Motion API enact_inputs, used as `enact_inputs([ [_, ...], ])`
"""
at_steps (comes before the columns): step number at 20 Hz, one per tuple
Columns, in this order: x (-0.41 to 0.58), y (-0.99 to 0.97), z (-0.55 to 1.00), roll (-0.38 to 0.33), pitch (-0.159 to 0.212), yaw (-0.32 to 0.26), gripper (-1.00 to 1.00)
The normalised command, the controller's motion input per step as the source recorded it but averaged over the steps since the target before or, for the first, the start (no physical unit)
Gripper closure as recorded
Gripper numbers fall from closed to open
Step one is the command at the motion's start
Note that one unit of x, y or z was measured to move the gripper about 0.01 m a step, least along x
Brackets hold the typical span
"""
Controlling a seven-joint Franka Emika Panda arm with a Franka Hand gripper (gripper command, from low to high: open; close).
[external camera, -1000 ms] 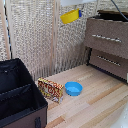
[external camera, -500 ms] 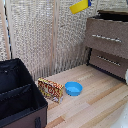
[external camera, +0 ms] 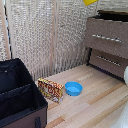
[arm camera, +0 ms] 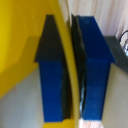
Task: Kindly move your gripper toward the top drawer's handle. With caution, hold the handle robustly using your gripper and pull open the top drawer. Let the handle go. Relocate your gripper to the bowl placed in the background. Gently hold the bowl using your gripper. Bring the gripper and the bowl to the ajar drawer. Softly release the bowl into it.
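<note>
From the exterior view's left, a black fabric case (external camera: 17, 95) sits on the wooden floor (external camera: 95, 100), then a patterned box (external camera: 50, 90) and, just beside it, a light-blue bowl (external camera: 73, 89). At the top edge of that view, above the dresser, only a sliver of the yellow bowl (external camera: 90, 2) shows. The top drawer (external camera: 106, 37) stands pulled out, its handle (external camera: 106, 38) free. The wrist view shows the gripper (arm camera: 71, 75) clamped on the yellow bowl's rim, one blue finger (arm camera: 52, 75) on each side.

A pale woven screen (external camera: 45, 35) backs a light wooden plank floor (external camera: 95, 100), with a grey-brown dresser (external camera: 107, 42) beside it.
</note>
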Motion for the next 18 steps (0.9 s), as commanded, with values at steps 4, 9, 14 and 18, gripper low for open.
enact_inputs([
  [4, -0.249, -1.00, -0.02, 0.016, 0.010, -0.040, 1.00],
  [9, -0.222, -0.86, -0.20, 0.013, 0.047, 0.006, 1.00],
  [14, -0.009, -0.11, -0.04, 0.000, 0.045, 0.000, -1.00],
  [18, 0.000, -0.02, 0.00, 0.000, 0.082, 0.024, -1.00],
])
